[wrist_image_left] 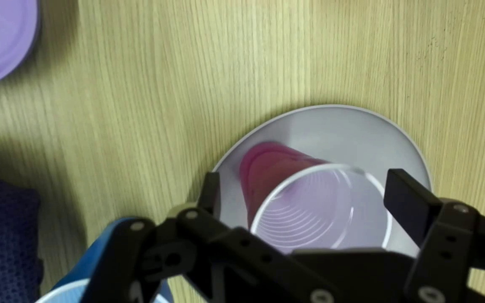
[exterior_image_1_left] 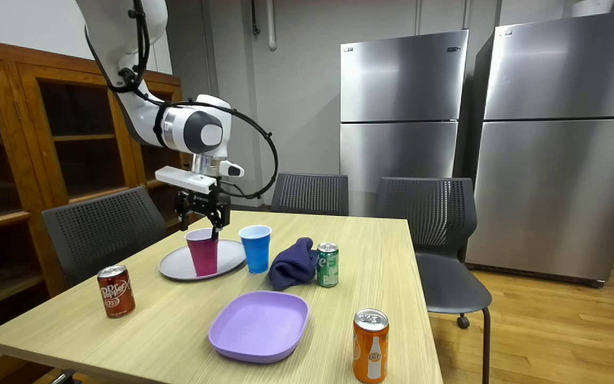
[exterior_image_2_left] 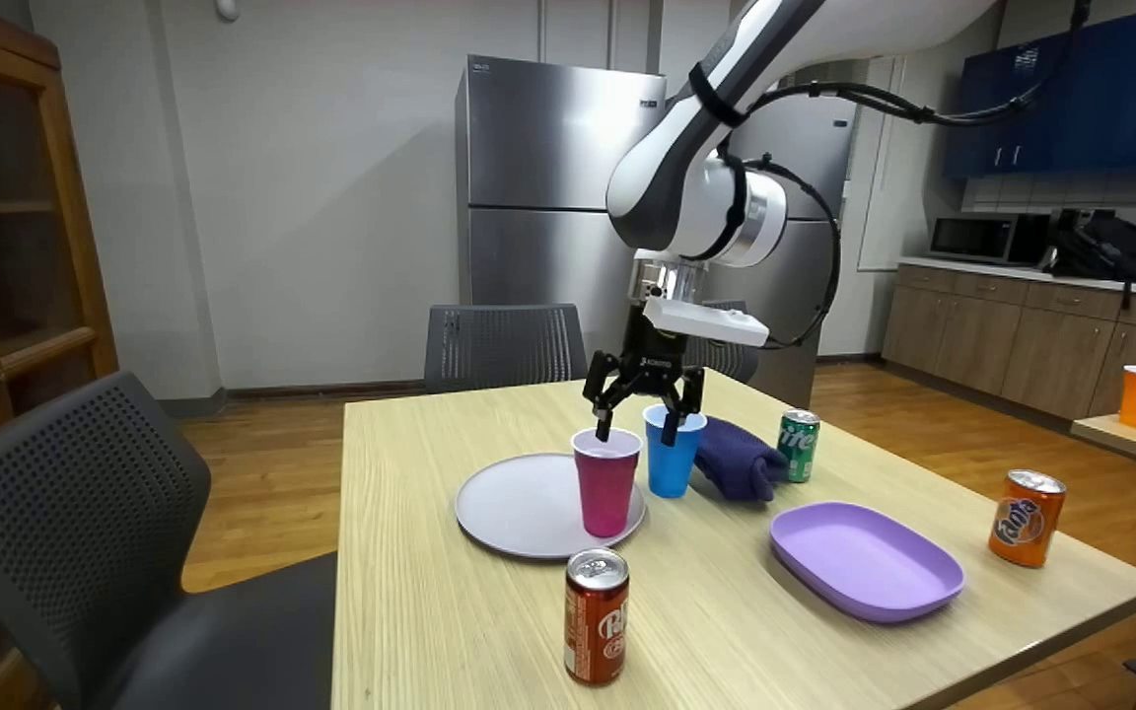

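While the gripper [wrist_image_left: 303, 191] has its fingers [wrist_image_left: 409, 206] spread wide, it has hold of nothing. In the wrist view, a pink cup [wrist_image_left: 312, 202] shows between them, and I can't tell if a finger touches it. In an exterior view, the cup stands on a gray plate [exterior_image_2_left: 514, 508] near the middle of the frame. To its right are a blue cup [exterior_image_2_left: 672, 468], a dark blue cloth [exterior_image_2_left: 738, 463] and a green can [exterior_image_2_left: 799, 447]. A purple plate [exterior_image_2_left: 864, 562] lies lower right.
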Action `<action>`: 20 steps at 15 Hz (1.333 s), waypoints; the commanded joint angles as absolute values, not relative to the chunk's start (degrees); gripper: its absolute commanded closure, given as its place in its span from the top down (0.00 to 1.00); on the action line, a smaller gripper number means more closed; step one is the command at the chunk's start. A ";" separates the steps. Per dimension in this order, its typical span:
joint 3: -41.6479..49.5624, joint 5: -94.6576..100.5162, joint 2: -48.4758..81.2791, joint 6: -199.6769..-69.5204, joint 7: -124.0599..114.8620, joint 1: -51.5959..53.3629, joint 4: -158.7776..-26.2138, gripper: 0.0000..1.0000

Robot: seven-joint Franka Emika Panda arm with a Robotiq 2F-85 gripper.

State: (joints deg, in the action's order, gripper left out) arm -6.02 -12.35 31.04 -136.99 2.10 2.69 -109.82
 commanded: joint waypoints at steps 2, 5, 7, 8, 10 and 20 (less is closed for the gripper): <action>-6.27 -12.85 25.23 -132.54 3.82 0.53 -111.56 1.00; -5.74 -12.53 22.92 -130.11 6.07 -0.92 -111.78 1.00; -5.42 -12.40 19.74 -126.40 9.64 -2.44 -112.90 1.00; -5.13 -12.41 24.32 -129.94 6.27 -0.64 -110.19 1.00; -4.83 -12.48 22.41 -127.73 8.18 -1.67 -110.69 1.00; -4.85 -12.51 21.37 -127.31 8.56 -1.85 -111.85 1.00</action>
